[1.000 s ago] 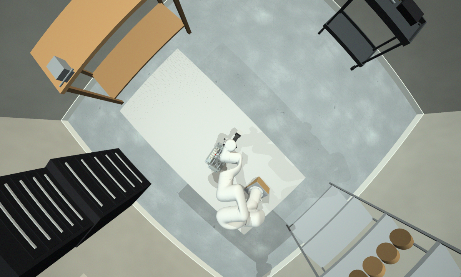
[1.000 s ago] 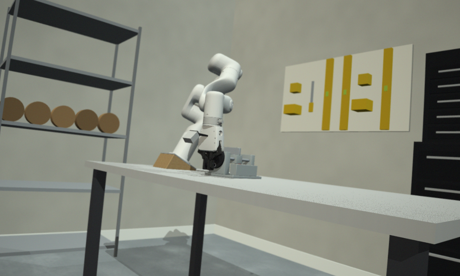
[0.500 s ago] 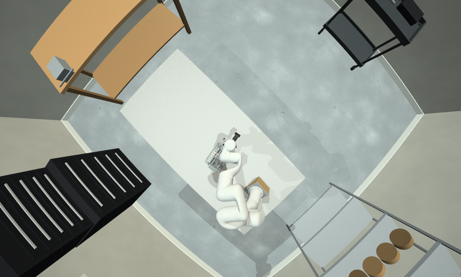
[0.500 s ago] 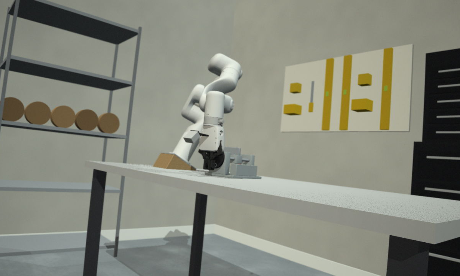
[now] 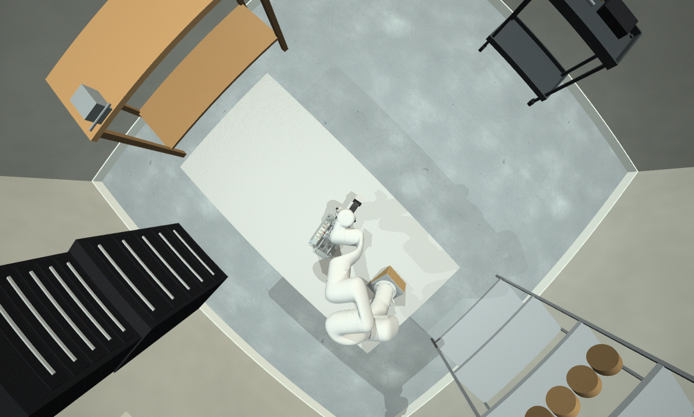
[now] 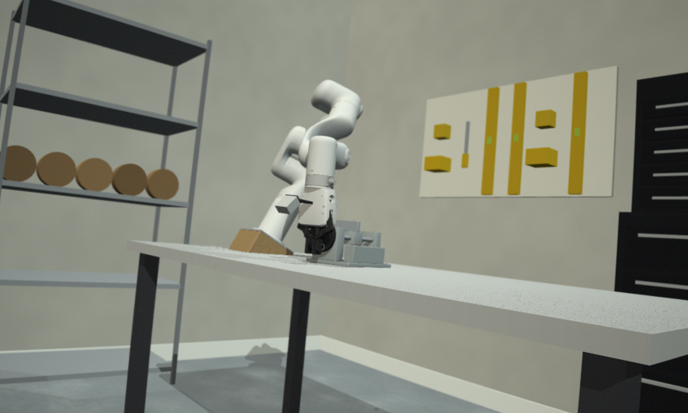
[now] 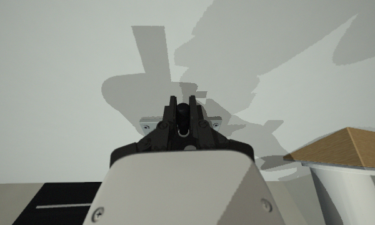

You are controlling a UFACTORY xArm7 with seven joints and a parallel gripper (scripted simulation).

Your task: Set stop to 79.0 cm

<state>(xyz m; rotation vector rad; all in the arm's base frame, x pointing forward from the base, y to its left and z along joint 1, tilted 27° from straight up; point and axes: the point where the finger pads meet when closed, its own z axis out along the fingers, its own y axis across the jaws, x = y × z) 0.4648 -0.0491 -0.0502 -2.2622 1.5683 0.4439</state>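
So I've got my claw (image 6: pixel 317 247) (image 7: pixel 182 104) closed on the dark knob (image 7: pixel 183 109) of the handwheel (image 6: pixel 327 239), one finger on each side of it, and the wrist view shows it sitting snug between them. The wheel is on the end of the grey stop unit (image 5: pixel 322 234) (image 6: pixel 364 254), which sits on the white table (image 5: pixel 266 155) (image 6: pixel 438 287), off to one side of the wooden block (image 6: pixel 257 241) (image 5: pixel 396 278) (image 7: pixel 328 144) under my arm's foot. From the outside view the claw points down and is low, close to the table top. My guess is I'm in the cranking part, winding the stop toward 79.0 cm, and the letting-go part isn't done. Can't tell you the setting though, no scale is readable from any of these angles, so no clue how many turns are left. Next move, imo: carry the knob around the wheel's circle, easy on the grip, and slow down near the mark so I don't overshoot. Only once it reads right would I spread the fingers and back straight off, cos a sideways tug could nudge the wheel off the number.
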